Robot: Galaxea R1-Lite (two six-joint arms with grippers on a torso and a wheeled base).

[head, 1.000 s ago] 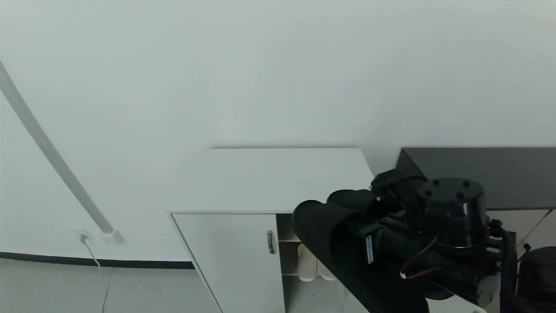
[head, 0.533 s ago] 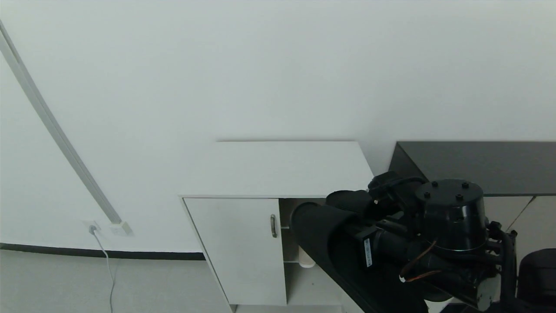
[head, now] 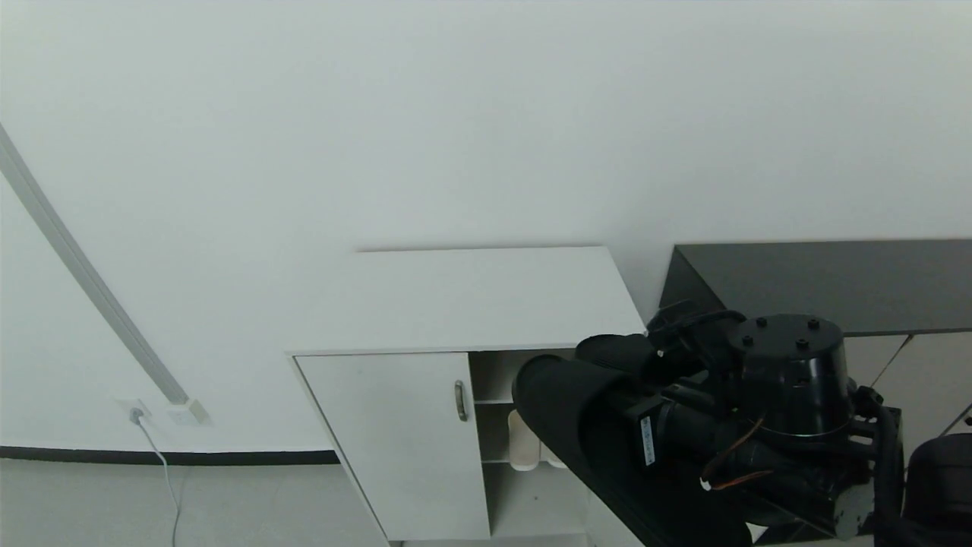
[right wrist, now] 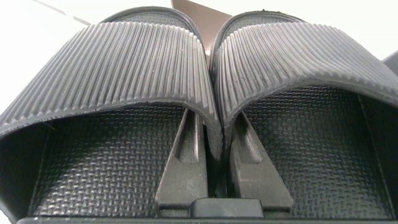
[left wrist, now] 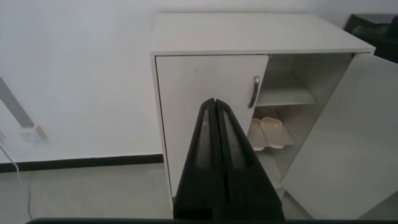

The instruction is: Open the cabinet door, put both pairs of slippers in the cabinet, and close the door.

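White wall [head: 486, 114], grey floor [head: 266, 509], dark sideboard [head: 820, 285]

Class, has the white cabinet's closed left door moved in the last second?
No. The closed white door keeps its place against the wall socket; the camera shifted.

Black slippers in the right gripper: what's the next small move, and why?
Probably ease the right gripper forward toward the open half of the cabinet, aiming at the shelf above the light slippers. It is shut on the black slippers, the right door stands open, one pair sits inside, and that shelf looks free.
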